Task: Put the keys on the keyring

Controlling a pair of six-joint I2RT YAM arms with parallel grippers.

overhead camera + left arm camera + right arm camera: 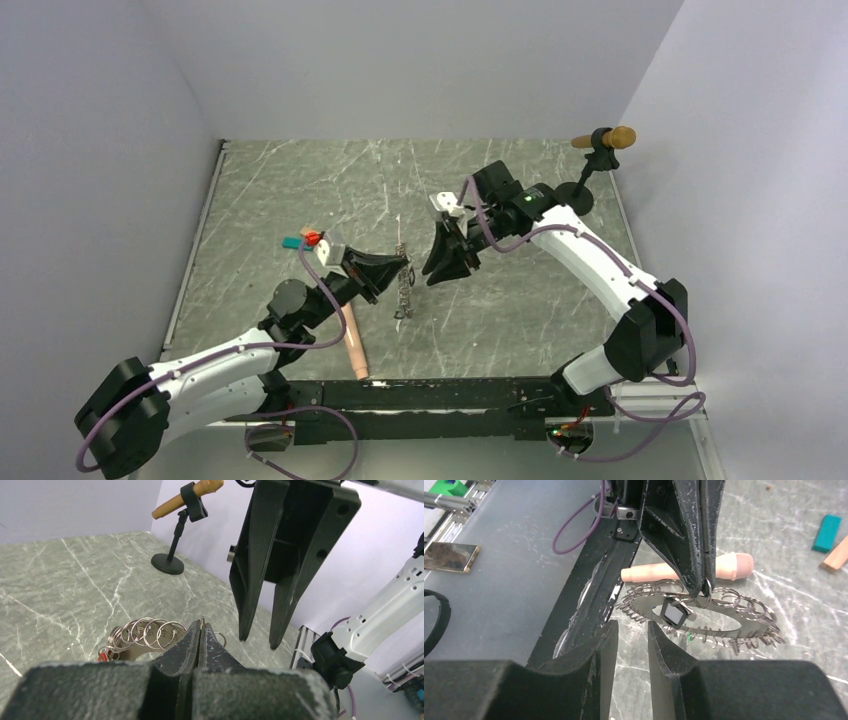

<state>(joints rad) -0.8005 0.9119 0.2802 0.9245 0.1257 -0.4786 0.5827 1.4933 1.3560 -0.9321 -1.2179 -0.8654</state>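
Only the right wrist view shows the keyring (641, 607) as a flat dark loop fringed with wire rings. The left tool (398, 270) clamps it above the worktop's (520, 320) middle; the right tool (631, 630), slightly parted, holds nothing.

Left arm (215, 365), right arm (592, 255): white shells, black joints; purple cable (556, 541) runs up each from the black base rail (440, 392). Left gripper (704, 587), right gripper (259, 641): black tapered fingers (252, 580), edges scuffed pale.
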